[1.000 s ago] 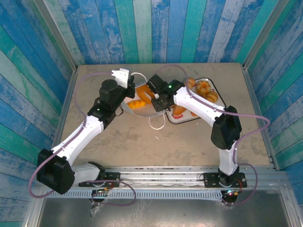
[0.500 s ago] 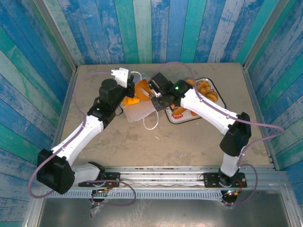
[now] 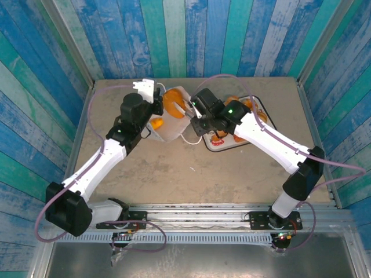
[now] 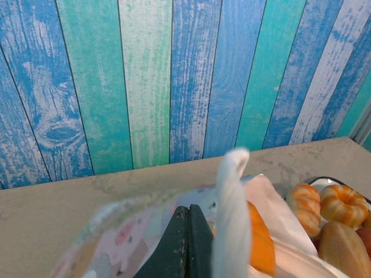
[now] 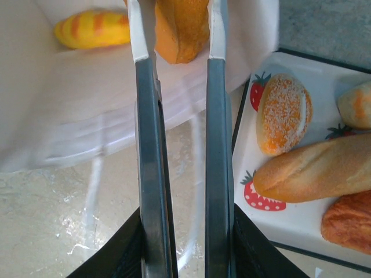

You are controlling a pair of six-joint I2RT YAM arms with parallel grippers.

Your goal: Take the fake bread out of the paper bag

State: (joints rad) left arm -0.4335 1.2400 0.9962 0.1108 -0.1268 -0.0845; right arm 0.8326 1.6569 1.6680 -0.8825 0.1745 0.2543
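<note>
Glossy orange fake bread held at the mouth of the paper bag.
The right gripper has its slim fingers clamped on that smooth wedge at the opening of the thin, creased white bag, where a yellow striped roll lies inside. The left gripper is pressed flat together on the bag's rim. Just beside the bag, a white strawberry-printed tray carries a sugar-crusted roll and a long loaf. Everything rests on a mottled beige table walled by weathered blue and teal planks.
</note>
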